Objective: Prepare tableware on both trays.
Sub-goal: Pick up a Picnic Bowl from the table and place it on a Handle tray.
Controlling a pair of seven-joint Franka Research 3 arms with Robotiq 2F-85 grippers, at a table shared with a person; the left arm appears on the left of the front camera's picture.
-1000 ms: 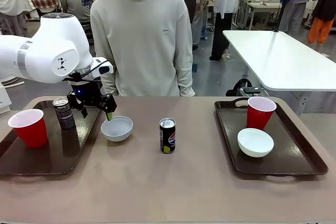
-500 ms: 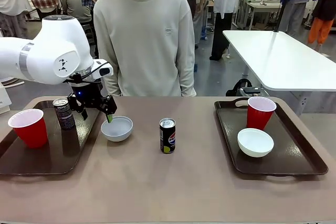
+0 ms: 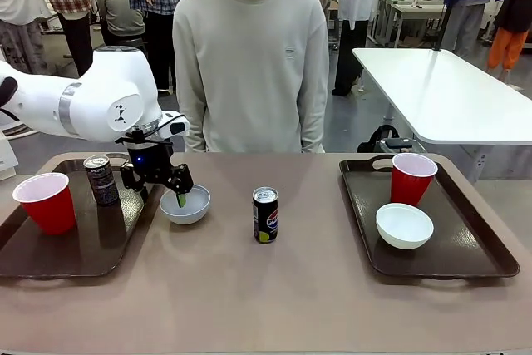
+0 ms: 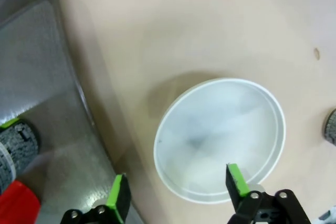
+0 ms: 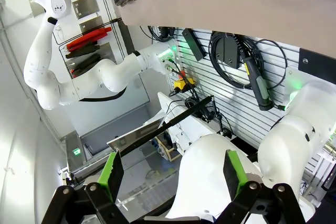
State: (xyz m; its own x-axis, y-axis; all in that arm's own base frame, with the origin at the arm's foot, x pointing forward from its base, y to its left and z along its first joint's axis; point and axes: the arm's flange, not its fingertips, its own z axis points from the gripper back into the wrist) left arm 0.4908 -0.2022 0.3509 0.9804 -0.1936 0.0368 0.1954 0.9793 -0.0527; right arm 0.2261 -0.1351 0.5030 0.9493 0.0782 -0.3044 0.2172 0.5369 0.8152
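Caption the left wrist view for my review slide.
Open left gripper straddles the white bowl's rim on the table, beside the brown tray.

The front camera sits on the robot's side of the table (image 3: 249,288) and faces across its whole width to the person (image 3: 249,64) at the far edge. The left wrist camera looks almost straight down from close above the white bowl (image 4: 220,140) and the left tray (image 4: 42,77) rim, a patch the front view also covers. The right wrist camera, rolled over, faces a wall rack (image 5: 236,61), with the table along its top
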